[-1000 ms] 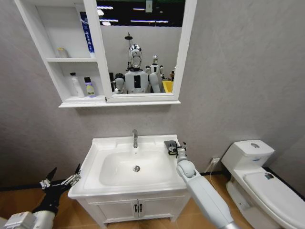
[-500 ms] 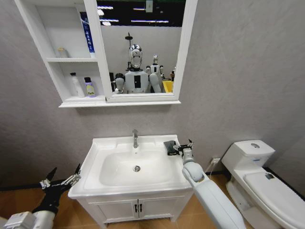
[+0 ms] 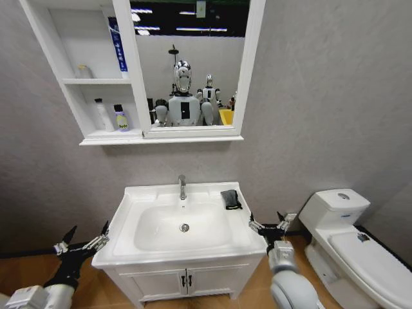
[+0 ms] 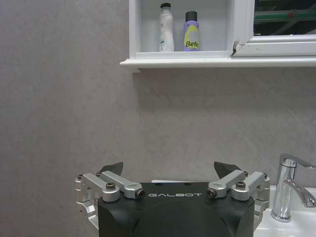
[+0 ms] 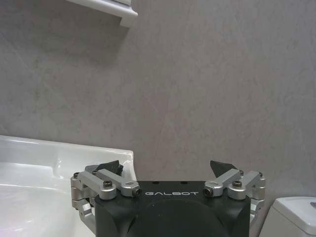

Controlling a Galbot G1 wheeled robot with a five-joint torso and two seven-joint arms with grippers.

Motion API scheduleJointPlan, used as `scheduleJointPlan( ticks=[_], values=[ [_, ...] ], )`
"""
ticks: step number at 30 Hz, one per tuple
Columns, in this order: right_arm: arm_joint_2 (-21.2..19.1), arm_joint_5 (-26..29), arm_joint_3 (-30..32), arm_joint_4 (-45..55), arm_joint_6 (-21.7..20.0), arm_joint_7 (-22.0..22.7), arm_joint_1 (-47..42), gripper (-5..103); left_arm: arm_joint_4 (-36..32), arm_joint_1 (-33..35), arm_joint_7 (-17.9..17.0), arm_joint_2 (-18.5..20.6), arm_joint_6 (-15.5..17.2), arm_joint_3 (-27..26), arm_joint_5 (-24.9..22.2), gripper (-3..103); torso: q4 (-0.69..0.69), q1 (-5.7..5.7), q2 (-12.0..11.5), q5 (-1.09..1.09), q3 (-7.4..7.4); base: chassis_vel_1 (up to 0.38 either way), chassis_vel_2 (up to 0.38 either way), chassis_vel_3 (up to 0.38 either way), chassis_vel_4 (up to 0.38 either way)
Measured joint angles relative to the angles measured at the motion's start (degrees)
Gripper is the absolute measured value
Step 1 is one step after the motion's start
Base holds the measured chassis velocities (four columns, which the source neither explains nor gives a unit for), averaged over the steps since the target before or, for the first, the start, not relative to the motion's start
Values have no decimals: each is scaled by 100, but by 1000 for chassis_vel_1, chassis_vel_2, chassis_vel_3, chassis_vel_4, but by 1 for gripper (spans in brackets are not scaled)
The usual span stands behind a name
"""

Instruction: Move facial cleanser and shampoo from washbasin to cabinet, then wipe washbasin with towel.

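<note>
The white washbasin (image 3: 187,248) has a chrome tap (image 3: 182,187). The dark towel (image 3: 230,198) lies folded on its back right corner. A white bottle (image 3: 102,114) and a purple bottle (image 3: 120,118) stand side by side on the lowest shelf of the cabinet (image 3: 96,80). I cannot tell which is the facial cleanser and which the shampoo. The left wrist view shows the same white bottle (image 4: 166,28) and purple bottle (image 4: 191,32). My right gripper (image 3: 271,225) hangs open and empty just right of the washbasin. My left gripper (image 3: 84,239) hangs open and empty off its front left corner.
A white toilet (image 3: 347,238) stands to the right, close to my right arm. The vanity doors (image 3: 187,280) sit below the washbasin. A mirror (image 3: 187,64) adjoins the cabinet. A blue tube (image 3: 116,45) and a small jar (image 3: 84,71) occupy the upper shelf.
My right gripper has drawn back from the towel, up and to the right, off the washbasin. The towel stays on the back right corner. The left arm has not moved.
</note>
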Motion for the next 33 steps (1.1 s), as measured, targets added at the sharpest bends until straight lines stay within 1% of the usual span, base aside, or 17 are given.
scheduleJointPlan(
  ticks=[3, 5, 8, 16, 21, 22, 25, 27, 28, 29, 30, 32, 33],
  values=[
    [26, -147, -17, 211, -84, 16, -120, 100, 0, 0, 0, 0, 0, 0, 0, 100, 1, 0, 0, 0, 0, 0, 0, 0, 0],
    [9, -154, -21, 443, -231, 31, -191, 100, 0, 0, 0, 0, 0, 0, 0, 100, 1, 0, 0, 0, 1, 0, 0, 0, 0],
    [-9, -155, -29, 610, -301, 32, -247, 100, 0, 0, 0, 0, 0, 0, 0, 100, 1, 2, 0, 0, 1, 0, 0, 0, 0],
    [24, -196, -47, 585, -310, 97, -304, 100, 0, 0, 0, 0, 0, 0, 0, 100, 2, 5, -2, 1, 3, 43, -51, -54, 52],
    [-7, -201, -84, 604, -307, 98, -284, 100, 0, 0, 0, 0, 0, 0, 0, 100, 0, 3, -2, 2, 2, 145, -178, -153, 152],
    [-25, -197, -89, 603, -307, 98, -271, 100, 0, 0, 0, 0, 0, 0, 0, 100, 1, 3, -2, -1, 2, 197, -216, -185, 216],
    [-75, -180, -103, 578, -310, 93, -254, 100, 0, 0, 0, 0, 0, 0, 0, 100, 1, 2, -1, 2, 2, 229, -226, -197, 230],
    [-89, -177, -108, 569, -310, 90, -254, 100, 0, 0, 0, 0, 0, 0, 0, 100, 3, 3, -1, 0, 2, 254, -245, -238, 234],
    [-104, -172, -112, 563, -310, 90, -254, 100, 0, 0, 0, 0, 0, 1, 0, 100, 1, 3, -1, 0, 2, 265, -259, -265, 244],
    [-114, -171, -117, 558, -310, 89, -258, 100, -1, 0, 0, 0, 0, 0, 0, 100, 0, 1, -1, 7, 1, 265, -297, -265, 244],
    [-125, -170, -125, 558, -310, 86, -261, 100, 0, 0, 0, 0, 0, 0, 0, 100, 1, 1, 0, 0, 1, 271, -297, -294, 279],
    [-145, -166, -134, 562, -310, 83, -272, 100, 0, -1, 0, 0, 0, 0, 0, 100, 1, 3, -1, -2, 2, 291, -303, -294, 291],
    [-161, -162, -139, 563, -311, 81, -275, 100, -1, 0, 0, 0, 0, -1, 0, 100, 2, 2, -1, 3, 2, 310, -326, -294, 303]
  ],
)
